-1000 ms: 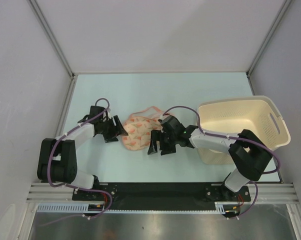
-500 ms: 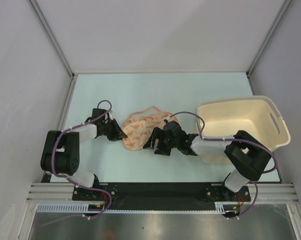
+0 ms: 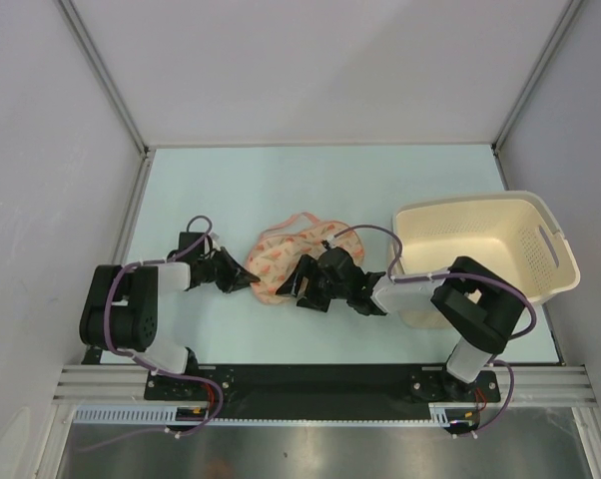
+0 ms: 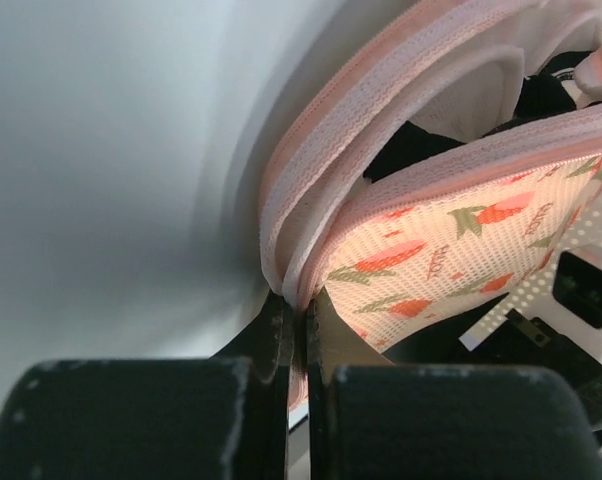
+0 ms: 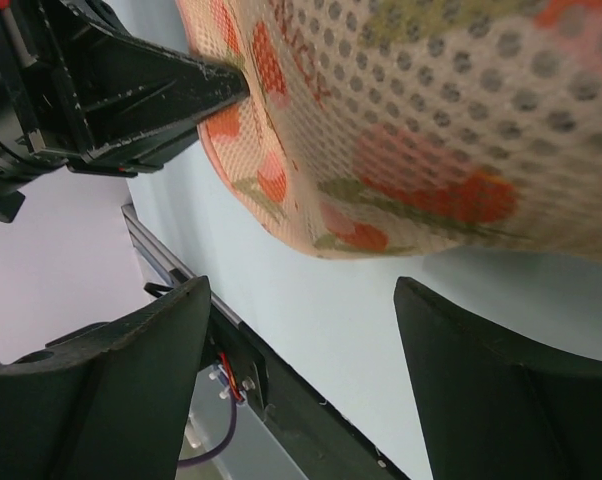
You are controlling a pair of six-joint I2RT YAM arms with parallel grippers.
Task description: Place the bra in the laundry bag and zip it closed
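Left gripper [image 4: 301, 305] clamped on the laundry bag [image 3: 279, 257] rim; right gripper [image 5: 303, 292] spread beside it.

Seen from above, the laundry bag lies near the centre of the table [image 3: 380, 190]. The left gripper meets it at the 8 o'clock edge, jaws pressed together on the pink zip rim with the fabric pinched between them. Past the pinch the rim gapes; dark material [image 4: 411, 150] shows inside and cannot be identified. The right gripper sits at the bag's 4 o'clock side, jaws wide apart and holding nothing, the patterned mesh just beyond its fingers [image 5: 101, 390]. The cream basket [image 3: 525, 215] stands at 3 o'clock, apart from the bag.
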